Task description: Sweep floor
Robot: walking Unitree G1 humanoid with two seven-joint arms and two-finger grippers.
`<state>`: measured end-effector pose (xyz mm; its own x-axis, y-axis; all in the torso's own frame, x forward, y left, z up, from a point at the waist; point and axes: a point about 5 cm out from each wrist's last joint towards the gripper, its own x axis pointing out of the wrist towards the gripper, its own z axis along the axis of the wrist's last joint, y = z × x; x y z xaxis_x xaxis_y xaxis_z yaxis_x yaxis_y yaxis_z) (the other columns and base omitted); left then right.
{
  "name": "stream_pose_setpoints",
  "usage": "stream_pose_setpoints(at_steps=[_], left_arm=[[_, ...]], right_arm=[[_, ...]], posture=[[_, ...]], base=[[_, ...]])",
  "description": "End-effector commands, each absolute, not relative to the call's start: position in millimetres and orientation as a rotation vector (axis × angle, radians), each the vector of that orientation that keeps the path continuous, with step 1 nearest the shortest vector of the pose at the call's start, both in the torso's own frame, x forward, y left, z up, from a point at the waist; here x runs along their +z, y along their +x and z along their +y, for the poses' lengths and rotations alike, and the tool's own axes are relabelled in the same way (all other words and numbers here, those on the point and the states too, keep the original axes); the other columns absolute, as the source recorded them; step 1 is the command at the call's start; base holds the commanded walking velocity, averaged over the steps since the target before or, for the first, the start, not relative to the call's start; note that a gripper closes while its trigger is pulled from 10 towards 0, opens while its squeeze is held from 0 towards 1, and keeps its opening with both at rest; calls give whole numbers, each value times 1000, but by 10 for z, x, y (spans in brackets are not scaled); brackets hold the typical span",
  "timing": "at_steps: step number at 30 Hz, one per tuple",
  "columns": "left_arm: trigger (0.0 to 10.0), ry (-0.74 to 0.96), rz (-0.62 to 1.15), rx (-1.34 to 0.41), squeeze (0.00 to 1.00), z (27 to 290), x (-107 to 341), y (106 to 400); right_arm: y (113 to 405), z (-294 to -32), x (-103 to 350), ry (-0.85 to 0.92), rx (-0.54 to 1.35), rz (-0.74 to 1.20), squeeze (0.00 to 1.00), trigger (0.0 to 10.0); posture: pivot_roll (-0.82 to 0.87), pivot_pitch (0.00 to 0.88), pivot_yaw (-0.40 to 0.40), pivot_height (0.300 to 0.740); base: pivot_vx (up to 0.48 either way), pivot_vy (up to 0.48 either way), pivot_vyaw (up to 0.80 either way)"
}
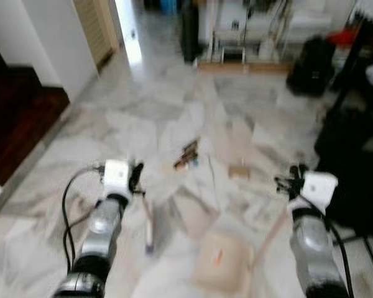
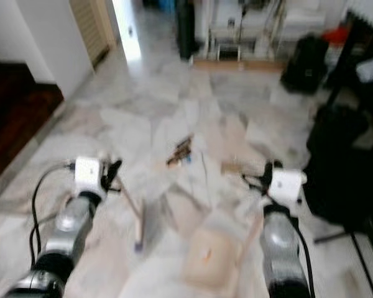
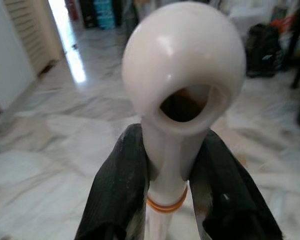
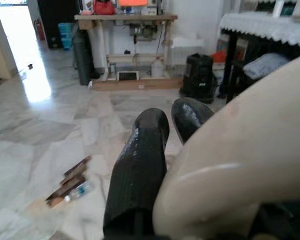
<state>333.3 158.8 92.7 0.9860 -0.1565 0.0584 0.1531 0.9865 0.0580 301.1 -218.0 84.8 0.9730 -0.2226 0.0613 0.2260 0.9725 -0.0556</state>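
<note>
My left gripper (image 3: 172, 140) is shut on the white broom handle (image 3: 182, 55), just below its rounded end with a hole and above an orange ring. In the eye views that left gripper (image 1: 137, 178) holds the thin broom stick (image 1: 148, 226) slanting down to the floor. My right gripper (image 1: 285, 184) is shut on the cream dustpan handle (image 4: 240, 160), which runs down to the beige dustpan (image 1: 222, 259) resting on the marble floor between my arms. A small pile of brown debris (image 1: 186, 155) lies ahead, with a tan scrap (image 1: 239, 171) to its right.
Dark wooden stairs (image 1: 18, 118) rise at the left. A black bag (image 1: 311, 65) and a dark table with black things (image 1: 354, 143) stand at the right. A workbench (image 1: 242, 37) lines the back wall beside a bright doorway (image 1: 129, 31).
</note>
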Motion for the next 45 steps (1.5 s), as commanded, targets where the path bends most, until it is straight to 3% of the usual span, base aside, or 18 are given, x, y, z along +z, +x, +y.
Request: stream_pose_setpoints(at_steps=[1,28,34,45], left_arm=[[10000,78,-121,-151,0,1628,1065,3372],[10000,67,-131,-157,0,1606,1107,3396],[10000,64,-130,-158,0,1594,1104,3396],[10000,57,-132,-154,0,1589,1114,3410]], right_arm=[[3047,-2134,944,-65,-211,-102,0,10000],[3064,-2137,972,-58,-212,-110,0,10000],[3065,-2140,977,-54,-208,-111,0,10000],[3080,-2135,998,-60,-203,-122,0,10000]], posture=[[-143,0,33,740],[-139,0,27,740],[-140,0,26,740],[-135,0,24,740]], base=[[304,0,-800],[304,0,-167],[304,0,-754],[305,0,0]])
